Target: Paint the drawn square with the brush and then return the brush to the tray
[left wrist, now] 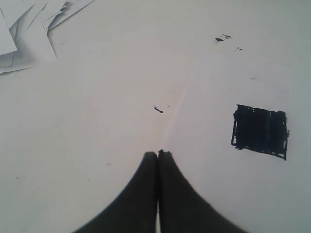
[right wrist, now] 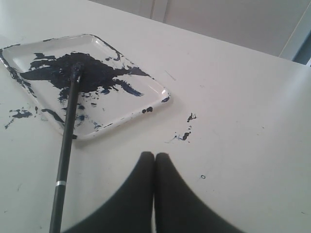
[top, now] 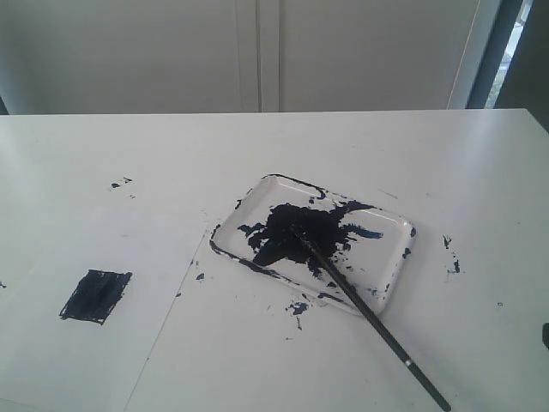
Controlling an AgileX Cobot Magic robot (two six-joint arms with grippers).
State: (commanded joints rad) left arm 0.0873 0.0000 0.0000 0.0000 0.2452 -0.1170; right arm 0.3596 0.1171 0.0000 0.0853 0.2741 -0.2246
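We judge the work nearly done: the drawn square (top: 96, 296) on the paper sheet (top: 86, 232) is filled dark, and the brush (top: 369, 318) lies with its tip in the paint blotch of the tray (top: 382, 257). What is left, as we read it, is to pull away cleanly.

The brush shaft crosses the near rim of the tray, and much of the handle, with its light band, reaches out over the bench (top: 480, 172). A brush lying this way could roll or tip out if nudged. So we would lift the right tool (right wrist: 154, 156) straight up and back, away from the handle, rather than sweep sideways past it. We would also keep clear of the wet rim and the paint spots beside it.

Both tools are pressed together and pinch nothing. In its own wrist view, the right tool hangs over bare bench just beside the handle end, apart from it, with the tray farther ahead. The left tool (left wrist: 158, 154) hangs over the paper's edge, and the painted square lies near it but not under it.
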